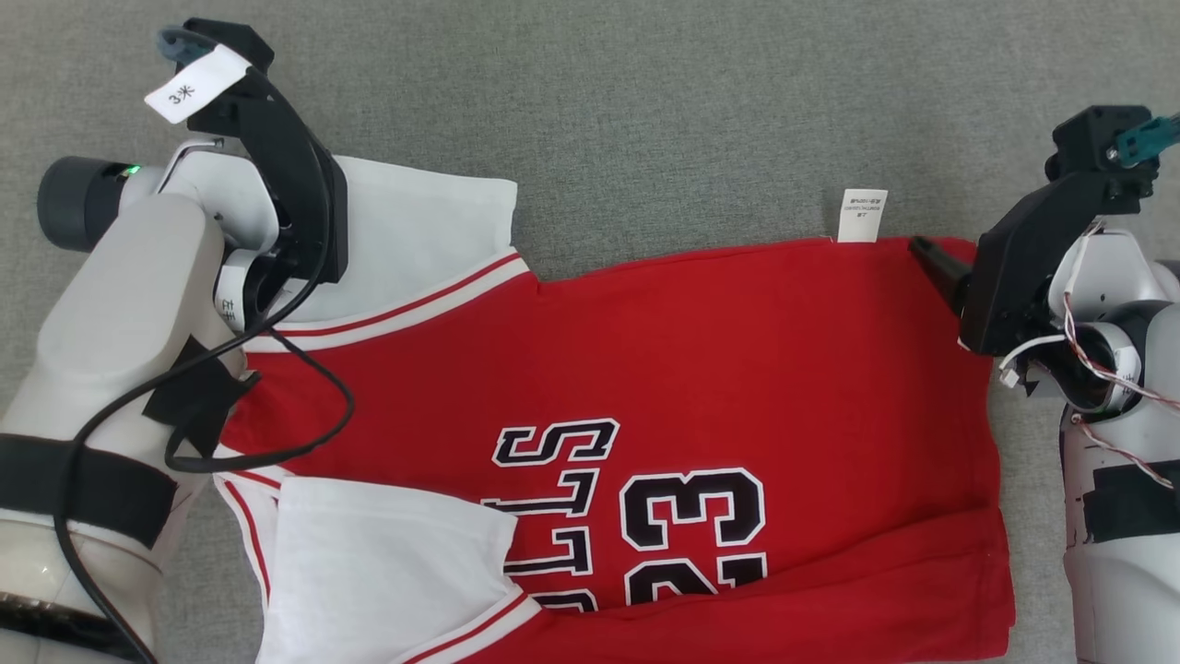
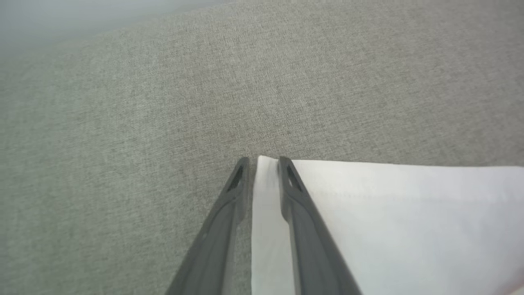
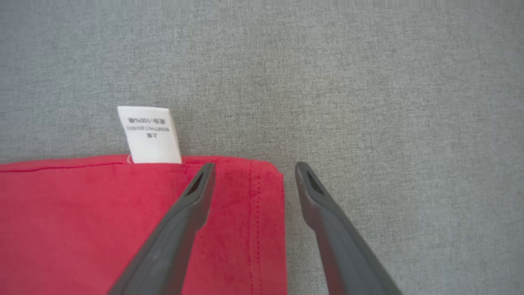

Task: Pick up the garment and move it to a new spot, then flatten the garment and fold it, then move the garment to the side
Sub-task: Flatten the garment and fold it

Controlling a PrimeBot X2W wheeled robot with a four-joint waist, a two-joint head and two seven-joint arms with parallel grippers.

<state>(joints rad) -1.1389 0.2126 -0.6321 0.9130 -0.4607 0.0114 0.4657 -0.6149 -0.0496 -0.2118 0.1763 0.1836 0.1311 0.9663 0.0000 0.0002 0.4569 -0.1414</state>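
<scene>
The garment (image 1: 737, 369) is a red jersey with white sleeves and black "23" lettering, lying flat on grey cloth with its near edge folded over. My left gripper (image 2: 262, 162) is at the far white sleeve (image 2: 389, 213). Its jaws are narrowed but still apart, straddling the sleeve's corner, with a strip of white fabric lying flat between them. My right gripper (image 3: 254, 168) is open at the jersey's far right hem corner (image 3: 262, 196), one finger (image 3: 184, 213) over the red cloth and the other on the grey surface beside it.
A white care label (image 1: 863, 215) sticks out past the jersey's far edge, close to my right gripper. Grey fabric surface (image 1: 645, 111) stretches beyond the garment. A black cable (image 1: 313, 433) loops from my left arm over the jersey's shoulder.
</scene>
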